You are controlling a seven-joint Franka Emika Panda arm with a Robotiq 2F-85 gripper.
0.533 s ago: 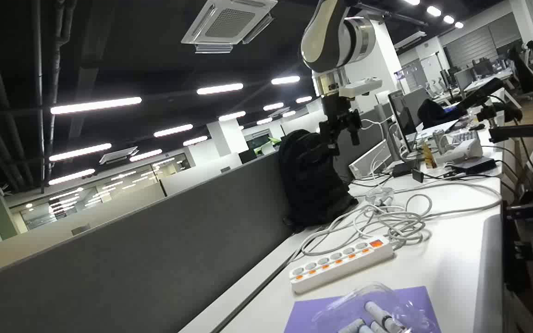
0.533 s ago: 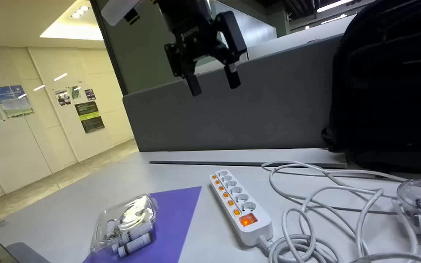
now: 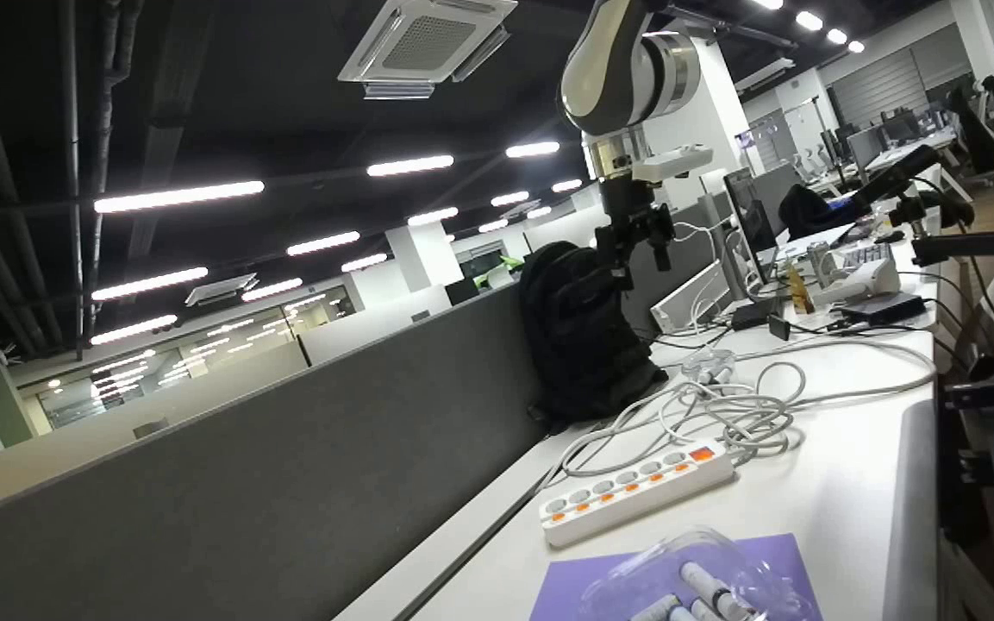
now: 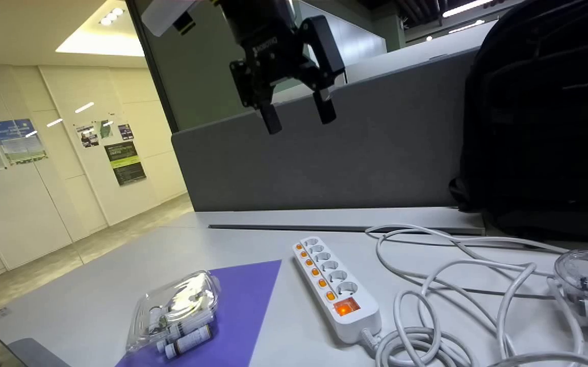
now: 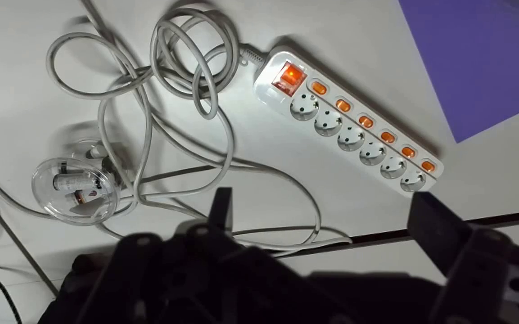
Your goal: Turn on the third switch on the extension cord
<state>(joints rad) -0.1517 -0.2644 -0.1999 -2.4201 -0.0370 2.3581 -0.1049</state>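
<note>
Nothing visibly shifted since half a second ago: jaws spread, with the power strip [image 5: 348,119] well below them on the desk [image 4: 105,260]. One jaw hides some cable [image 5: 231,143]; the small switches' [image 5: 366,121] settings (all orange) can't be made out.

A white strip [image 3: 641,500] lies on a white desk [image 3: 850,483]. The strip has six round sockets [image 3: 627,477], six little orange buttons [image 3: 631,487] and one big red-orange button [image 3: 702,453] at its far end. A pale cord [image 3: 755,418] sits in a messy pile just behind that end of the strip. In front of the strip is a purple sheet [image 3: 564,586], and a clear tub [image 3: 660,556] lies on it. White tubes [image 3: 708,586] show through the tub. A gray wall [image 3: 315,483] stands left of the strip. Farther back than the strip stands a black bag [image 3: 578,336]. The arm [image 3: 609,78] is high up, and its gripper [image 3: 642,269] points down, well apart from the strip, with its fingers [image 3: 662,256] spread.
</note>
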